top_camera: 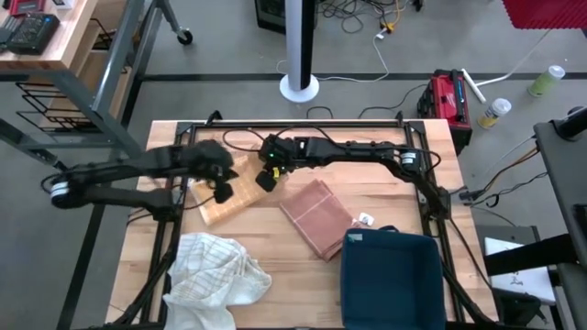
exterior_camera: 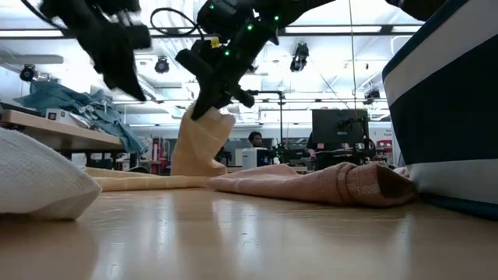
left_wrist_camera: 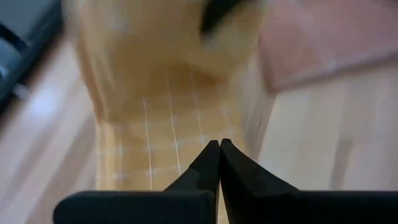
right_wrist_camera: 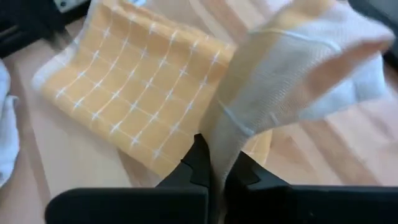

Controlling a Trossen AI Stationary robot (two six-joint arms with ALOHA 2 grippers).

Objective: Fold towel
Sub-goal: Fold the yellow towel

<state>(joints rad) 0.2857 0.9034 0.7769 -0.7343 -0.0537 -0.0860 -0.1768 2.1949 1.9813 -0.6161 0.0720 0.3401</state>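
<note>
High view: the yellow checked towel [top_camera: 223, 200] lies left of centre on the table [top_camera: 275, 275], toward its far side. The right gripper [right_wrist_camera: 214, 165] pinches one corner of it, fingers clamped on the cloth, and holds that corner up off the table. The left gripper [left_wrist_camera: 219, 149] is moving fast well above the towel with fingers pressed together, holding nothing. A folded pink towel [top_camera: 315, 216] lies just right of it, a crumpled white towel [top_camera: 213, 269] at the near left, a dark blue bin [top_camera: 390, 275] at the near right.

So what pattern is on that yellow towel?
The yellow towel has a white grid of thin lines, clearest in the right wrist view.
</note>
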